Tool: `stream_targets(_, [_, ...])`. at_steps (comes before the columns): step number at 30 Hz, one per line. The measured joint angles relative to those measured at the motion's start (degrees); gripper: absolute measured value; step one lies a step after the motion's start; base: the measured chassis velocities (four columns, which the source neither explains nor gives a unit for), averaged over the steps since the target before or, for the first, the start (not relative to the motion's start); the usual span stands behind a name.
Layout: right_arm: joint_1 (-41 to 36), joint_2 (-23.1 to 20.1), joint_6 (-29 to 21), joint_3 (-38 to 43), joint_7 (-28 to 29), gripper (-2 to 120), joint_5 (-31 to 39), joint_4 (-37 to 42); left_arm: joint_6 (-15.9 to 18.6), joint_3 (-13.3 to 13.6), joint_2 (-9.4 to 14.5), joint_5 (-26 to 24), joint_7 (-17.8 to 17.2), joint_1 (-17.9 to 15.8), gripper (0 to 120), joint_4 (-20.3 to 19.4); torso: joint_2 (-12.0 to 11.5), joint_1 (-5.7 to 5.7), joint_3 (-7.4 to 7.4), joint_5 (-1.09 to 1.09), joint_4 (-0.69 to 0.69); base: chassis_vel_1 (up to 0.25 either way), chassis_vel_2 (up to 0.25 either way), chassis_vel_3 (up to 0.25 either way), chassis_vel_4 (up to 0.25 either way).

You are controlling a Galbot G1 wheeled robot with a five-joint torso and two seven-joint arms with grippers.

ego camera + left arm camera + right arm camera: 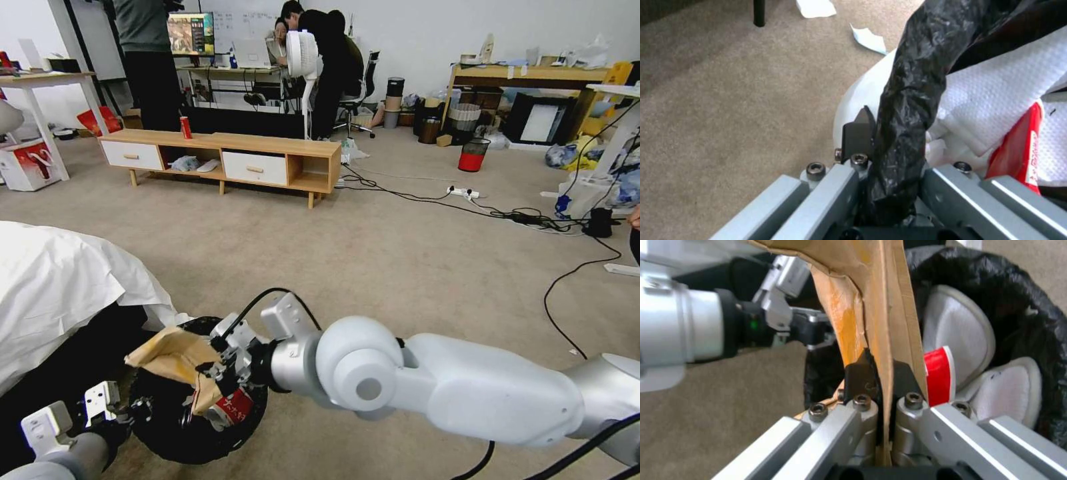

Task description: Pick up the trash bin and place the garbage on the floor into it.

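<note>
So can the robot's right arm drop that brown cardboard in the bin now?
Probably yes: the right gripper holds the cardboard right over the trash bin, with nothing in between.

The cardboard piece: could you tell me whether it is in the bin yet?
Not yet. The right tool holds the cardboard piece pinched over the trash bin, above the wrapper and tissues inside.

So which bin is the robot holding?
The trash bin lined with a black bag, gripped at its rim by the left gripper; the small red bin stands far off.
</note>
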Motion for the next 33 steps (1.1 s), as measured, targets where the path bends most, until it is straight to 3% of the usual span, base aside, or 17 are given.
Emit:
stream_targets(14, [-3.77,-0.49,-0.77,-2.02,0.48,0,-5.72,-5.75,0.00,0.22,-0.41,0.14,0.11,-0.14,0,0.49,0.00,0.00,0.00,0.01,-0.01,0.000,0.000,0.000,0.000])
stream_targets(33, [-5.60,4.97,-0.23,-4.27,0.12,0,-7.52,-13.50,0.00,0.50,-0.69,0.36,0.37,-0.34,0,1.28,0.00,0.00,0.00,0.01,0.00,0.000,0.000,0.000,0.000])
